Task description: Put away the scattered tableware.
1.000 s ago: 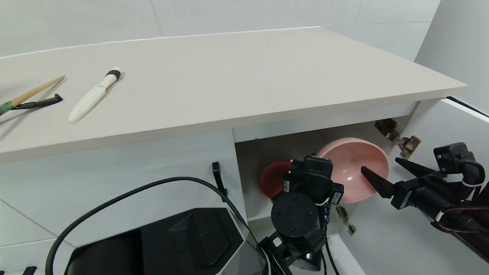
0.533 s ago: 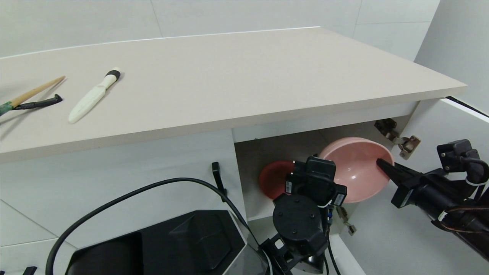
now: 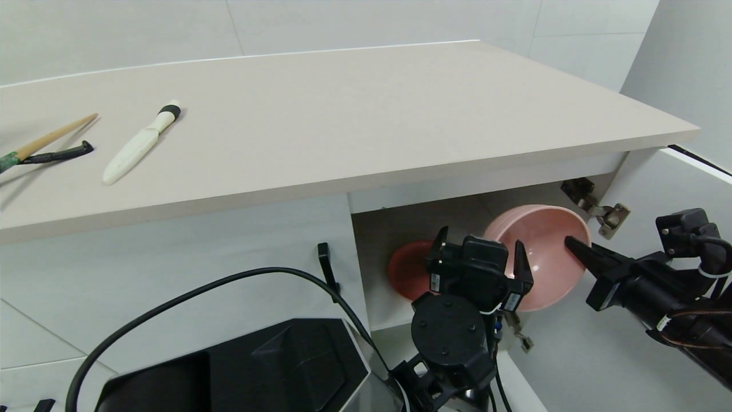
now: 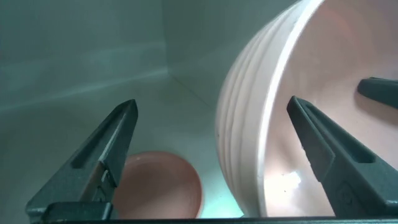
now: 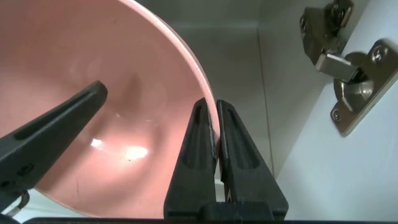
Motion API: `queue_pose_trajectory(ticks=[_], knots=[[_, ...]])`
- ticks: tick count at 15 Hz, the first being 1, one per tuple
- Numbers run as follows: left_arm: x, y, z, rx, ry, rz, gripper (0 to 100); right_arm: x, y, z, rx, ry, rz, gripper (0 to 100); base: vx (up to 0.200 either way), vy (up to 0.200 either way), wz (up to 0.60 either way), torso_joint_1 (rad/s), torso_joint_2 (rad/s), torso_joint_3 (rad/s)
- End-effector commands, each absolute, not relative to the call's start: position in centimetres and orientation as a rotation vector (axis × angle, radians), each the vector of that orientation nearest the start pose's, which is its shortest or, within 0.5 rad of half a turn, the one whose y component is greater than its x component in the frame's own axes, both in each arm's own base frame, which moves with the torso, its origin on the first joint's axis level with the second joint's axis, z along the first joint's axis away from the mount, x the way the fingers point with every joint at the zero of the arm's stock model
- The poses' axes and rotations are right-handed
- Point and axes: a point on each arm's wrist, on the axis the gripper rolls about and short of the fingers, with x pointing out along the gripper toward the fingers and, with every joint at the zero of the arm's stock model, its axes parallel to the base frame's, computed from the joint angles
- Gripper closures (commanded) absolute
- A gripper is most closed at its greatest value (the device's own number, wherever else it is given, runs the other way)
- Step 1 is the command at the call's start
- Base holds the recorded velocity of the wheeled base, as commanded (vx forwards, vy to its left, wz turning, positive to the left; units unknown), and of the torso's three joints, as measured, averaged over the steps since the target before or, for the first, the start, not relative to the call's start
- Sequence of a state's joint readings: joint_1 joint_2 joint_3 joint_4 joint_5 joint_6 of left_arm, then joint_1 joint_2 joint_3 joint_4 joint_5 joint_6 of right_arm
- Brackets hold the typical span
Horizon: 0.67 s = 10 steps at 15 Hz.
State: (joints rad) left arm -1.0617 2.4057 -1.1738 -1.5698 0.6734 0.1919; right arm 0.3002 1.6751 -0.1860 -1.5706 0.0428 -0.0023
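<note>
Item count: two bowls, three utensils, two hinges.
Bowls: one large pink bowl [image 3: 543, 252] at the right gripper [image 3: 570, 242], one small red bowl [image 3: 407, 274] just beside the left gripper [image 3: 479, 240]. Utensils, on the surface [image 3: 343, 114] well apart from both grippers: one white knife [image 3: 140, 143], one wooden-handled utensil [image 3: 48, 137], one black-handled utensil [image 3: 57, 154]. Hinges: one upper hinge [image 3: 597, 209], one lower hinge [image 3: 517, 335].

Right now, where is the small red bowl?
Head view: the red bowl sits inside the open cabinet under the counter, left of the pink bowl, partly behind the left gripper.
</note>
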Motion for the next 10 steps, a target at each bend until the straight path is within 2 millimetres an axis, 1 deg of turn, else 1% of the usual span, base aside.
queue_pose_trajectory(ticks=[1, 2, 4, 8, 10], knots=[[22.2, -38.2, 9.7, -0.076, -0.256, -0.374, 0, 21.3, 6.7, 13.8, 0.007, -0.078, 0.343, 100, 0.0, 0.0, 0.0, 0.0, 0.0, 0.0], [21.6, -38.1, 9.9, -0.076, -0.25, -0.388, 0, 21.3, 6.7, 13.7, 0.006, -0.074, 0.343, 100, 0.0, 0.0, 0.0, 0.0, 0.0, 0.0], [19.6, -37.7, 11.1, -0.137, -0.235, -0.434, 0, 21.4, 6.7, 13.5, 0.005, -0.066, 0.343, 100, 0.0, 0.0, 0.0, 0.0, 0.0, 0.0], [18.0, -34.7, 11.6, -0.218, -0.16, -0.46, 0, 21.3, 6.7, 13.5, 0.005, -0.065, 0.343, 100, 0.0, 0.0, 0.0, 0.0, 0.0, 0.0], [17.1, -33.0, 11.8, -0.227, -0.125, -0.479, 0, 21.4, 6.7, 13.5, 0.005, -0.063, 0.343, 100, 0.0, 0.0, 0.0, 0.0, 0.0, 0.0]])
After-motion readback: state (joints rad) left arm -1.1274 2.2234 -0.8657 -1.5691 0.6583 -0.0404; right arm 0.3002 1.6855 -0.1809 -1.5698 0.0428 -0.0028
